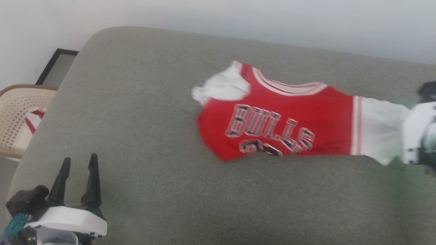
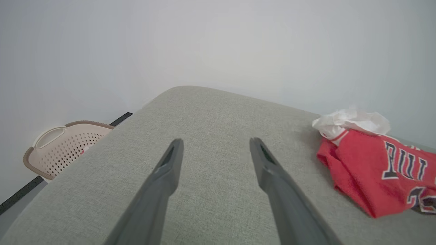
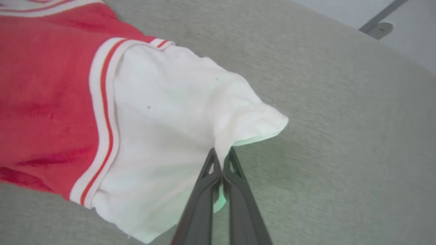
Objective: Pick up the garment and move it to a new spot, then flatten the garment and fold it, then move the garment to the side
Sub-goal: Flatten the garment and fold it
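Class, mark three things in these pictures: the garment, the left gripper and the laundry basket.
garment [image 1: 327, 115]: head view, red chest panel beside the lettering.
left gripper [image 2: 216, 141]: left wrist view, midway between its open fingertips.
laundry basket [image 2: 68, 149]: left wrist view, perforated side wall.

You've got a grey-green cushioned surface [image 1: 136, 143]. On it, far right, the red jersey [image 1: 289, 112] lies lettering-up, one white sleeve bunched left, the other stretched right.

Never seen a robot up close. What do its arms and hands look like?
The left gripper and right gripper each have two long, dark, tapering fingers with slotted tips. The left wrist casing is white, with black parts and a teal piece.
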You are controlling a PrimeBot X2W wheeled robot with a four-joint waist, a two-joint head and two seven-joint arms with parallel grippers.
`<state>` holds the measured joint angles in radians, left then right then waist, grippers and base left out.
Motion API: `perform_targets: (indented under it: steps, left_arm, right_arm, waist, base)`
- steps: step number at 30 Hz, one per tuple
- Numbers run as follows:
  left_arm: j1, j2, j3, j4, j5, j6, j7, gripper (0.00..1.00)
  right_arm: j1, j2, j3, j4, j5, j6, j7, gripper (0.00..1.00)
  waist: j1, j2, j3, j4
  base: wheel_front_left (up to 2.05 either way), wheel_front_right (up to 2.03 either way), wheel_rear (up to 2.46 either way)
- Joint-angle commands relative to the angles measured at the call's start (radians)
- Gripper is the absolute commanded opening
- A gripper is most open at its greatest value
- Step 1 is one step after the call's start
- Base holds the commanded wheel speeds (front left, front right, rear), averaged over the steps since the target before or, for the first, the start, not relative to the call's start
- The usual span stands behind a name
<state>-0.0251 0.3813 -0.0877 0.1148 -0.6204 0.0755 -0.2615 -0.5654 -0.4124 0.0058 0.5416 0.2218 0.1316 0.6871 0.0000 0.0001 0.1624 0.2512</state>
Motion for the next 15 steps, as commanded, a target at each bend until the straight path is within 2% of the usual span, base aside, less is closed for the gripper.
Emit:
perform_targets:
  steps: [1,3,7,8,10,11,12,15]
  left_arm:
    - [0.008,0.000,0.006,-0.003,0.005,-0.005,-0.004,1.00]
    - [0.014,0.002,0.007,-0.001,0.006,-0.009,-0.004,1.00]
    - [0.016,0.004,0.008,0.002,0.007,-0.016,-0.004,1.00]
    - [0.015,0.004,0.008,0.002,0.006,-0.017,-0.004,1.00]
    - [0.016,0.007,0.007,0.004,0.003,-0.019,-0.004,1.00]
    - [0.016,0.008,0.006,0.005,0.002,-0.019,-0.004,1.00]
    - [0.016,0.009,0.005,0.005,0.001,-0.021,-0.003,1.00]
    - [0.017,0.014,0.002,0.008,0.002,-0.022,0.002,1.00]
  right_arm:
    - [0.017,-0.010,-0.012,-0.008,0.008,-0.002,0.007,0.00]
    - [0.035,-0.035,-0.029,-0.012,0.004,-0.002,0.009,0.00]
    - [0.057,-0.042,-0.055,0.006,0.019,-0.002,-0.011,0.00]
    - [0.058,-0.037,-0.063,0.017,0.024,-0.002,-0.022,0.09]
    - [0.055,-0.026,-0.068,0.046,0.011,-0.002,-0.041,0.36]
    - [0.052,-0.019,-0.070,0.064,0.010,-0.002,-0.051,0.64]
    - [0.044,-0.013,-0.071,0.081,0.005,-0.002,-0.063,1.00]
    - [0.020,0.000,-0.063,0.120,-0.002,-0.002,-0.094,1.00]
  waist:
    - [0.0000,-0.0001,-0.007,-0.009]
    - [0.0000,-0.0001,-0.011,-0.015]
    - [0.0000,-0.0001,-0.013,-0.023]
    - [0.0000,-0.0001,-0.013,-0.025]
    - [0.0000,-0.0001,-0.014,-0.029]
    - [0.0000,-0.0001,-0.014,-0.030]
    - [0.0000,-0.0001,-0.014,-0.032]
    - [0.0000,-0.0001,-0.016,-0.037]
  base:
    - [0.00,0.00,0.00]
    - [0.00,0.00,0.00]
    - [0.00,0.00,0.00]
    - [0.00,0.00,0.00]
    - [0.00,0.00,0.00]
    - [0.00,0.00,0.00]
    - [0.00,0.00,0.00]
    - [0.00,0.00,0.00]
